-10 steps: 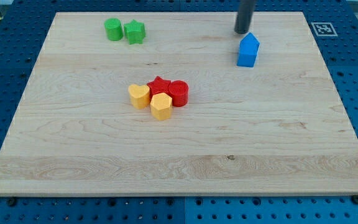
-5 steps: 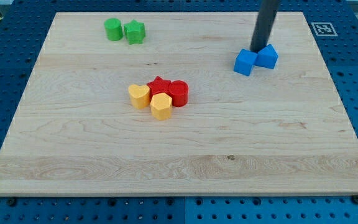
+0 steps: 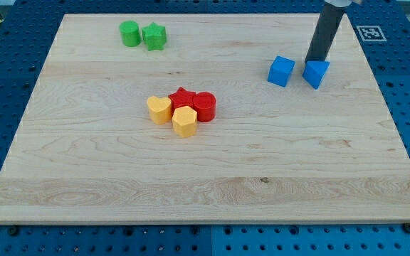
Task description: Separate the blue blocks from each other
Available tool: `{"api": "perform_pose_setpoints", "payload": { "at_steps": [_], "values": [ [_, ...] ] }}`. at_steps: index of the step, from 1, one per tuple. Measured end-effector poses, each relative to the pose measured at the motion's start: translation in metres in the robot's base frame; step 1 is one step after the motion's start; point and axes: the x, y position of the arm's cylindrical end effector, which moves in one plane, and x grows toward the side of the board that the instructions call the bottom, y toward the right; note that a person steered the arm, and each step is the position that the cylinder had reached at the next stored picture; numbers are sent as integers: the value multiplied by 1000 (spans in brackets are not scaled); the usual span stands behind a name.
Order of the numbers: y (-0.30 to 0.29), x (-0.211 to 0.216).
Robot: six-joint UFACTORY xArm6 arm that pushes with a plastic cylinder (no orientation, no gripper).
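Note:
Two blue blocks lie at the board's upper right. A blue cube sits on the left and a blue wedge-shaped block on the right, with a small gap between them. My tip stands at the top edge of the wedge-shaped block, touching it, just right of the gap. The dark rod rises from there out of the view's top.
A green cylinder and a green star-like block sit at the upper left. In the middle a red star, a red cylinder, a yellow heart and a yellow hexagonal block cluster together. A marker tag lies at the top right.
My tip moved from above the stacked-looking blue pair to the right, splitting them. The right blue block slid right and down, and the two now lie apart.

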Motion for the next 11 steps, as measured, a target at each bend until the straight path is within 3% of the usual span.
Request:
{"api": "perform_pose_setpoints", "payload": {
  "at_steps": [3,5,6,7,9,10,11],
  "values": [
    [9,-4],
    [47,-25],
    [70,9],
    [43,22],
    [-68,-50],
    [-46,-44],
    [-10,5]
  ]
}}
